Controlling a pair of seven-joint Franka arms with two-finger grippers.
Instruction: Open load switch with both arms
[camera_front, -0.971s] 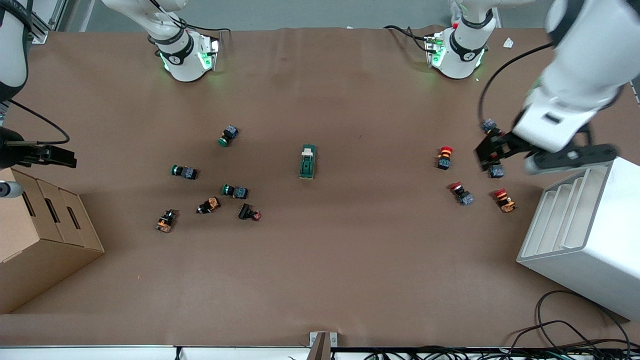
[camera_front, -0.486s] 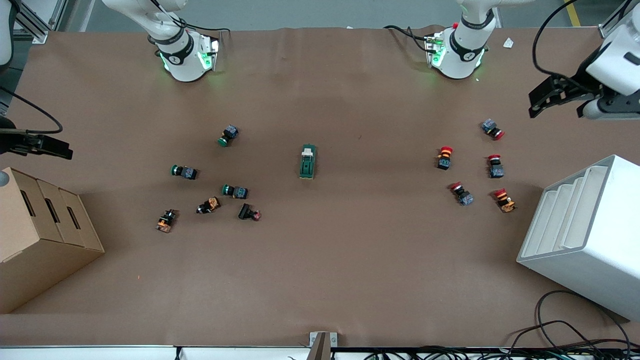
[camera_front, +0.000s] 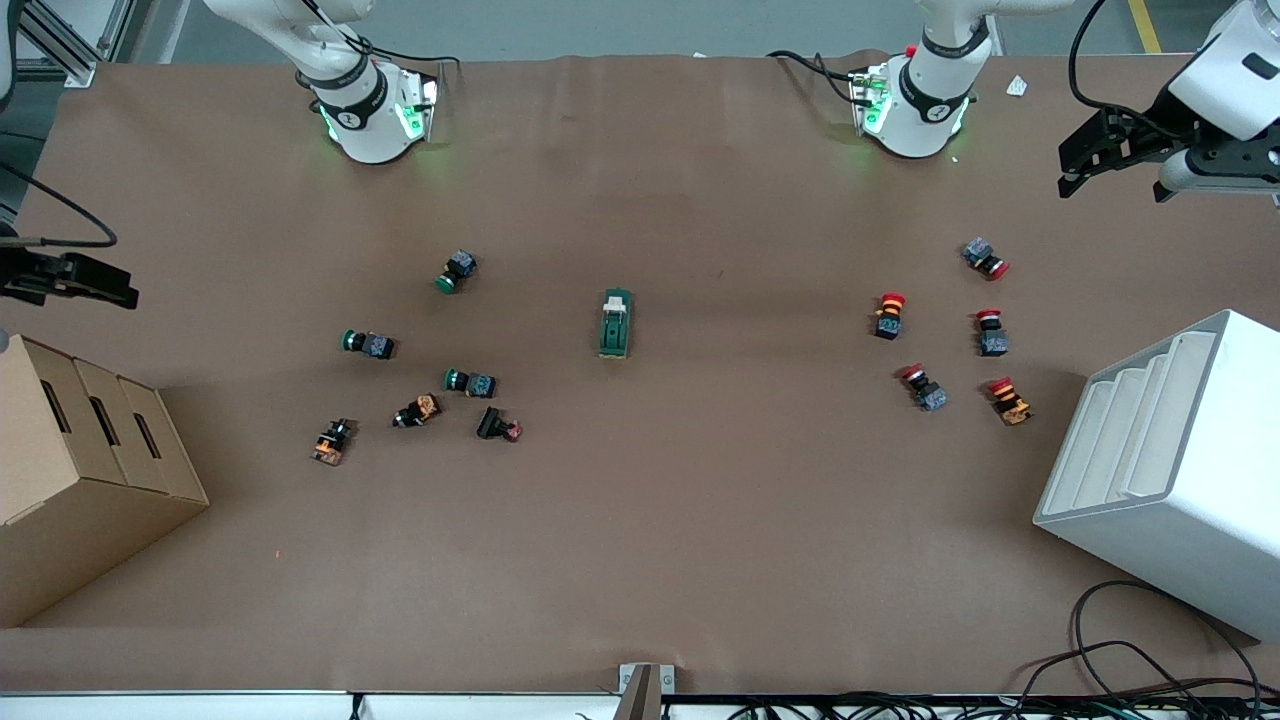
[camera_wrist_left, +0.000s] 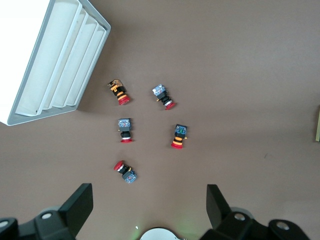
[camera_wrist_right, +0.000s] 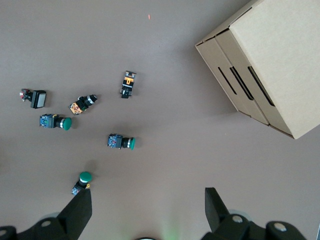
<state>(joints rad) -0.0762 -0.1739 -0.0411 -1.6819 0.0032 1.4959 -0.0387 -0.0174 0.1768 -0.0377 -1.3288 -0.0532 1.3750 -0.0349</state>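
Note:
The load switch (camera_front: 615, 323), a dark-green block with a cream lever, lies alone in the middle of the table. No gripper is near it. My left gripper (camera_front: 1076, 172) hangs open and empty, high over the table's edge at the left arm's end. In the left wrist view its fingers (camera_wrist_left: 149, 202) spread wide over bare table, beside the red push buttons. My right gripper (camera_front: 118, 288) is open and empty over the table edge at the right arm's end, above the cardboard box. Its fingers (camera_wrist_right: 149, 207) frame bare table in the right wrist view.
Several red-capped push buttons (camera_front: 940, 335) lie toward the left arm's end, beside a white slotted rack (camera_front: 1170, 470). Several green and orange buttons (camera_front: 420, 385) lie toward the right arm's end, with a cardboard box (camera_front: 80, 470) past them. Cables trail at the table's near edge.
The left arm has lifted away from above the red buttons and swung out toward the table's corner by its base. The right gripper has drifted slightly toward the bases.

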